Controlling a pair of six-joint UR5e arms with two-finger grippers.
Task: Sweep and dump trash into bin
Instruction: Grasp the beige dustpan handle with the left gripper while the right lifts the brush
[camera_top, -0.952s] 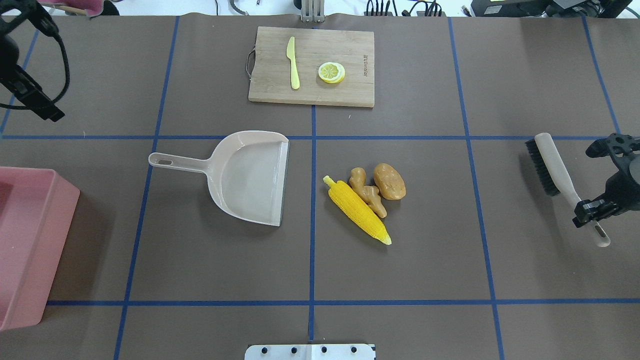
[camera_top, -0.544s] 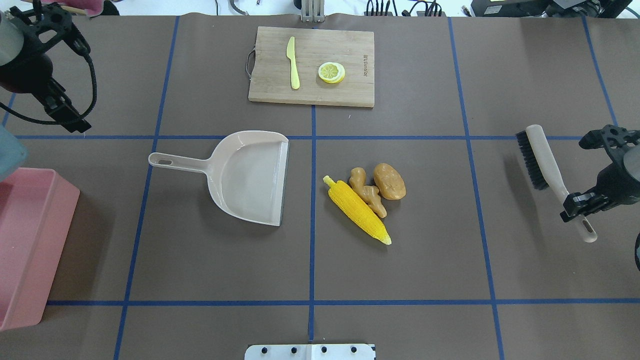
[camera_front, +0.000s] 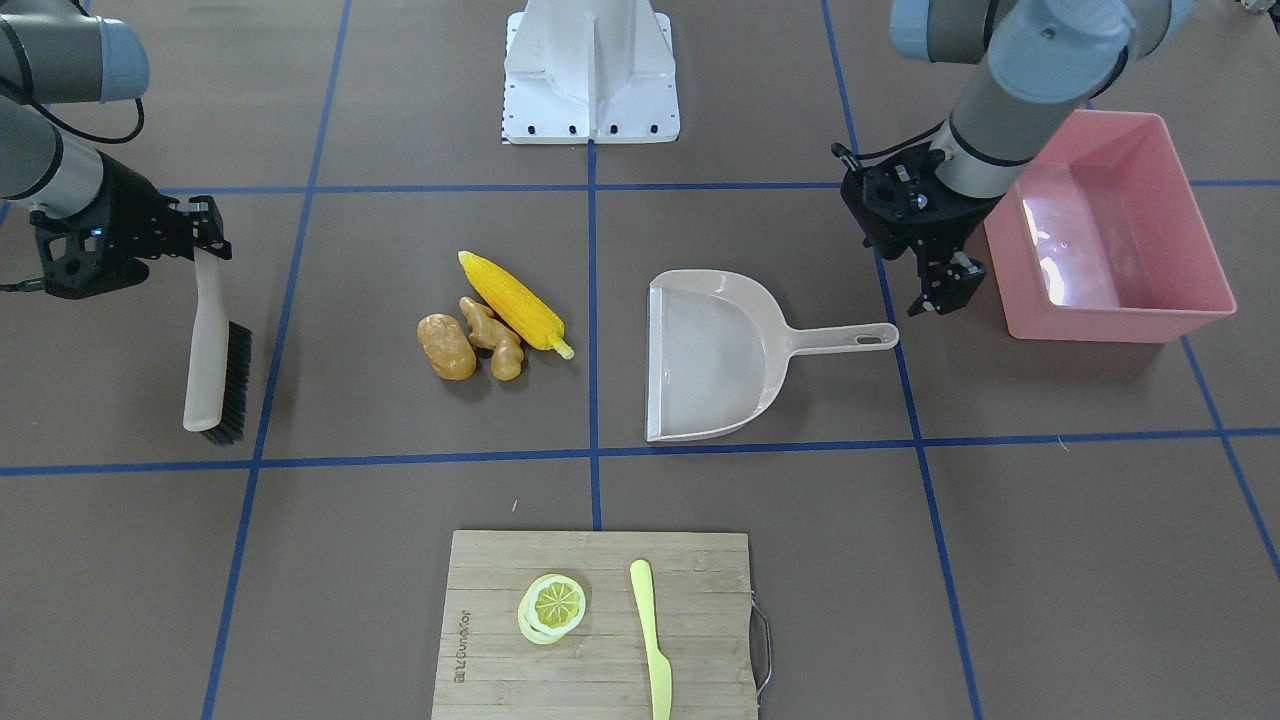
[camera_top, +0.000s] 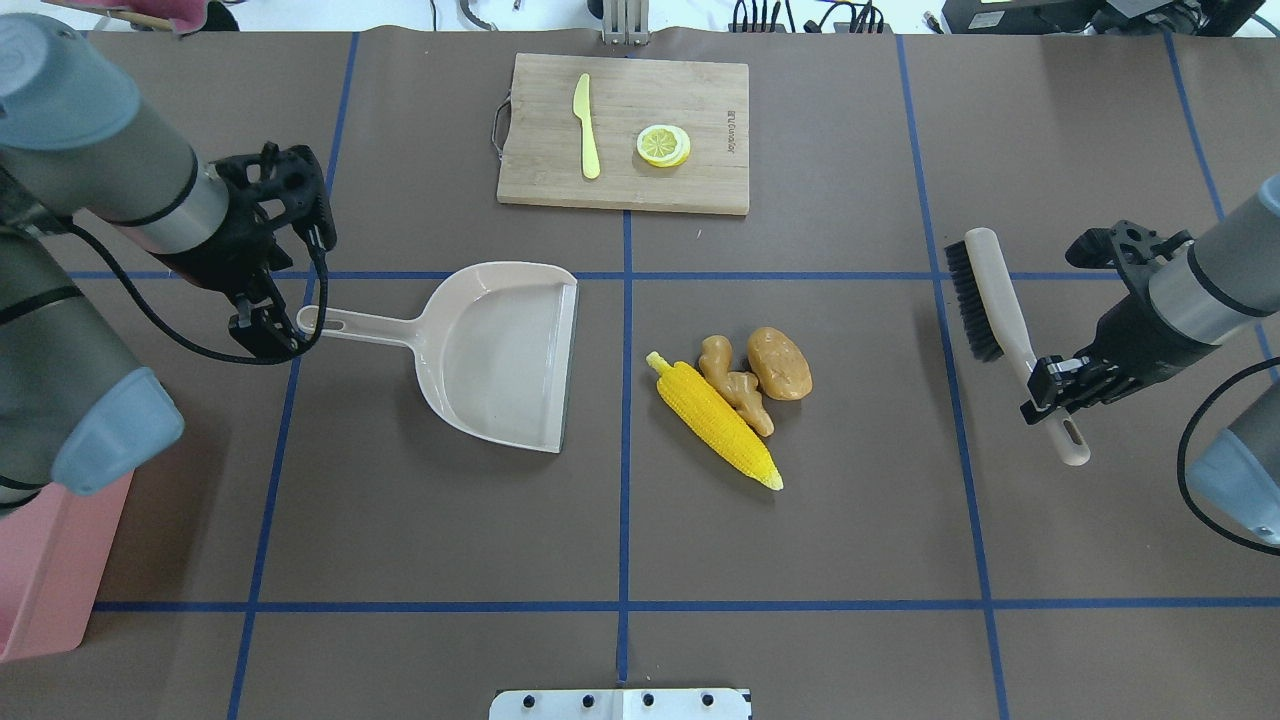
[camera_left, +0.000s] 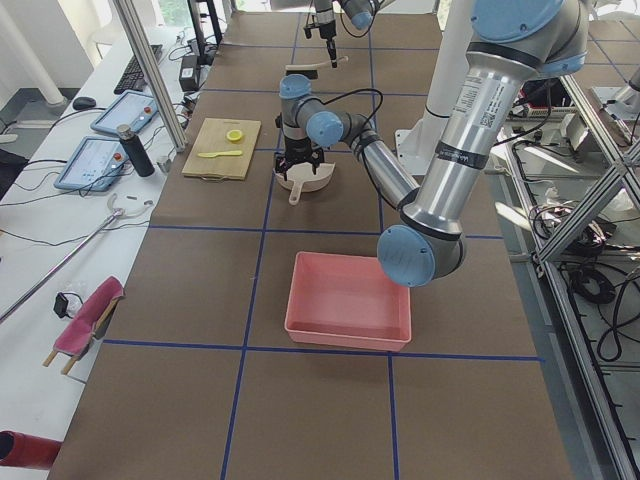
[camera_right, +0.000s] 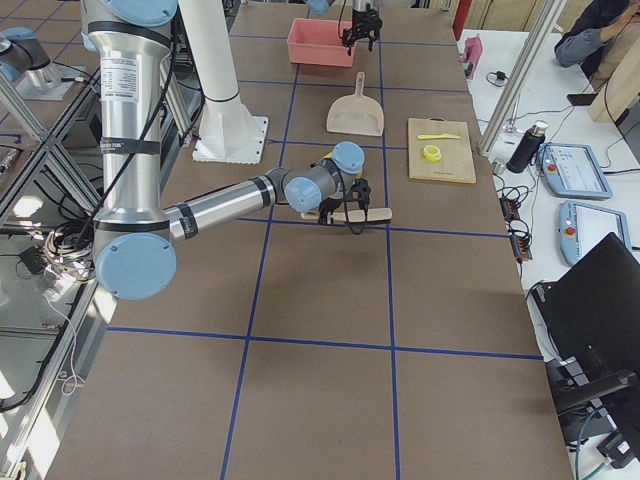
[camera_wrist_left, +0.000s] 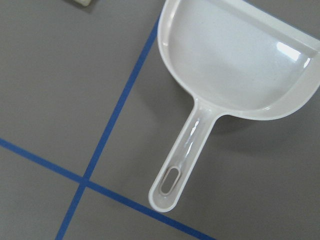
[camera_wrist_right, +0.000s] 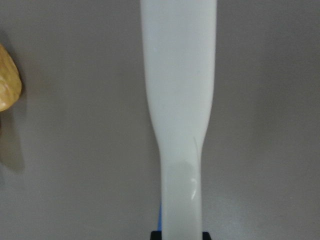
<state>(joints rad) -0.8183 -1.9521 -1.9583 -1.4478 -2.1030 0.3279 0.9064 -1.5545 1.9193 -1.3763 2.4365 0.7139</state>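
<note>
The trash sits bunched on the brown worktop, just right of the centre tape line: the corn cob lies slantwise with the ginger root pressed against it, and the potato touches the ginger's other side. Across that blue line lies the dustpan, its open mouth facing the pile and its handle pointing away. The left pincer hovers high above the handle's slotted tip, jaws apart and holding nothing. Beyond it, at the robot's left end of the worktop and well apart from the trash, stands the pink bin. On the other side, the right pincer is clamped on the handle of a brush, black bristles facing the pile. At the far edge a wooden cutting board carries a lemon slice and a yellow knife. The board has a printed mark, too small to read.
</note>
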